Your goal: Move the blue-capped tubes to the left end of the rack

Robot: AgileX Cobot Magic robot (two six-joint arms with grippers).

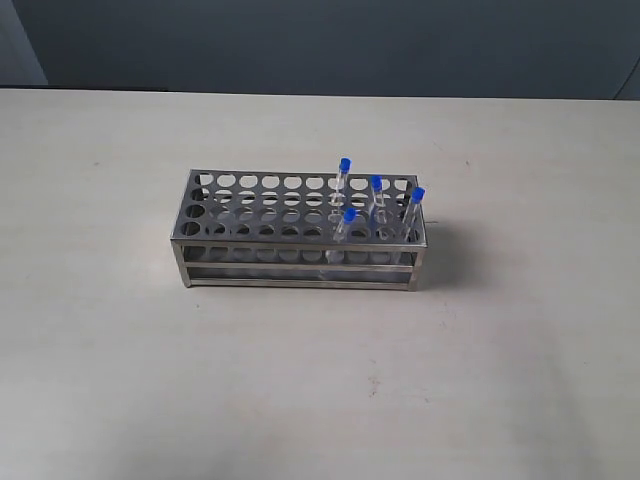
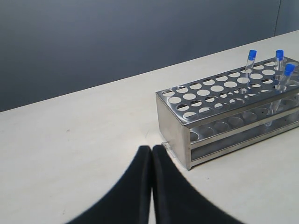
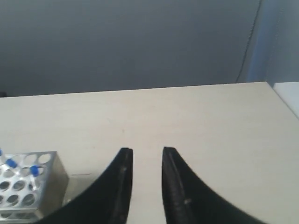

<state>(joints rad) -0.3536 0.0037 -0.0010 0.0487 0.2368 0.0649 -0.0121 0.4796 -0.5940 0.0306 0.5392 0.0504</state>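
The silver rack [image 1: 292, 242] stands mid-table in the exterior view. Several blue-capped tubes stand in holes at its right end: one at the back [image 1: 343, 170], one in the middle [image 1: 376, 190], one at the far right [image 1: 415, 202] and one near the front [image 1: 348, 220]. Neither gripper shows in that view. My left gripper [image 2: 152, 149] is shut and empty, its tips well away from the rack; the tubes [image 2: 251, 58] stand at the far end. My right gripper [image 3: 147, 150] is open and empty, high over the table, well away from the rack.
The rack rests on a pale table [image 1: 150, 380] under a dark grey wall [image 1: 320, 40]. Most rack holes towards the left end [image 1: 215, 205] hold nothing. The table's far edge [image 3: 140, 89] runs ahead of the right gripper.
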